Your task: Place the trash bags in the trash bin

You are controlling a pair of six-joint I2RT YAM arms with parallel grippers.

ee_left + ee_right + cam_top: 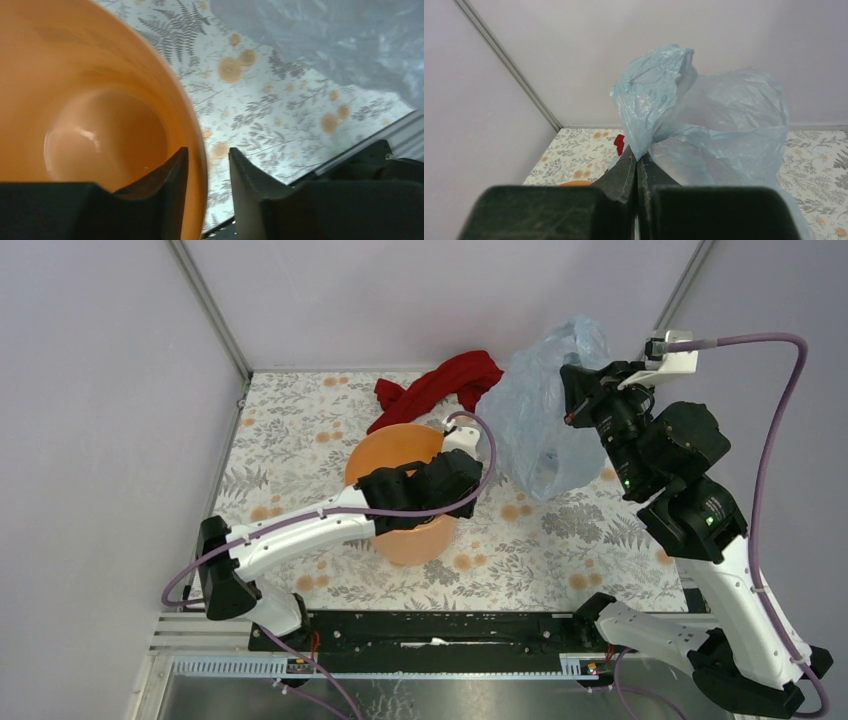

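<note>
The trash bin [400,452] is a round orange bucket in the middle of the floral table. My left gripper [455,490] is open and points down astride its right rim: in the left wrist view [207,155] one finger is inside the bin [100,75] and the other outside, with a gap showing. The bin looks empty inside. My right gripper [572,405] is shut on a gathered fold of the pale blue trash bag [535,420] and holds it up, right of the bin. The bag [724,125] billows beyond the closed right gripper [638,155].
A red cloth [440,385] lies behind the bin near the back wall; a bit of it shows in the right wrist view [619,144]. Pale walls enclose the table on three sides. A black rail [440,630] runs along the near edge.
</note>
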